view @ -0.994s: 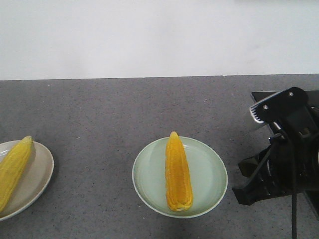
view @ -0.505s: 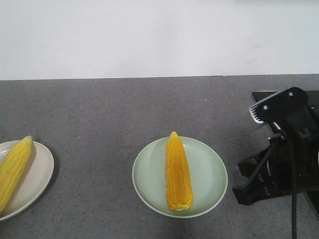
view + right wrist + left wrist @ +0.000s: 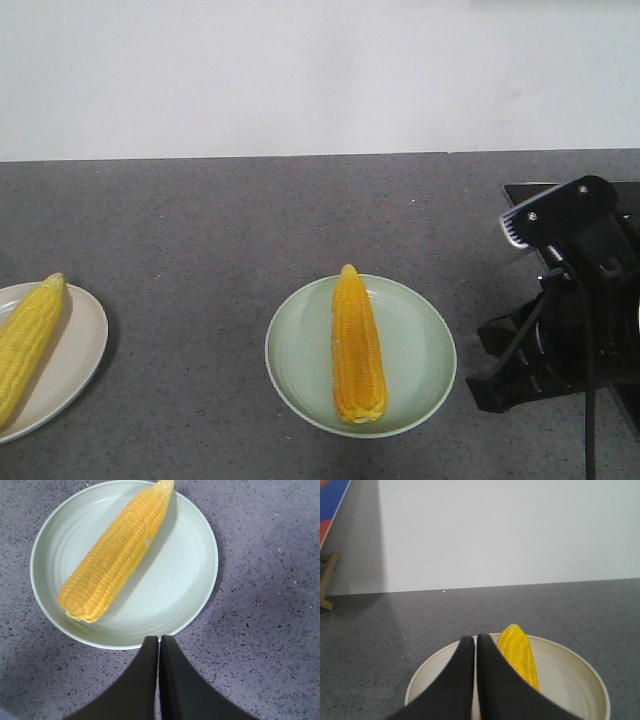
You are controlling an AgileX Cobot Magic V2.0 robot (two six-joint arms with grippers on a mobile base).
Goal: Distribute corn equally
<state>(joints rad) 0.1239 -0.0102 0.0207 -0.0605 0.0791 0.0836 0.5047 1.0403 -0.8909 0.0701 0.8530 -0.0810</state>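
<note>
front view: deep golden cob [image 3: 358, 347] lies lengthwise on the pale green plate [image 3: 420, 350] mid desk [image 3: 250, 230], paler cob [image 3: 28, 335] on the cream plate [image 3: 80, 350] at the left edge. right arm [image 3: 570, 300] sits beside the green plate. right end effector [image 3: 158, 650] clenched, empty, tips just off the plate rim. left end effector [image 3: 475, 650] clenched, empty, over the cream plate beside its cob.
</note>
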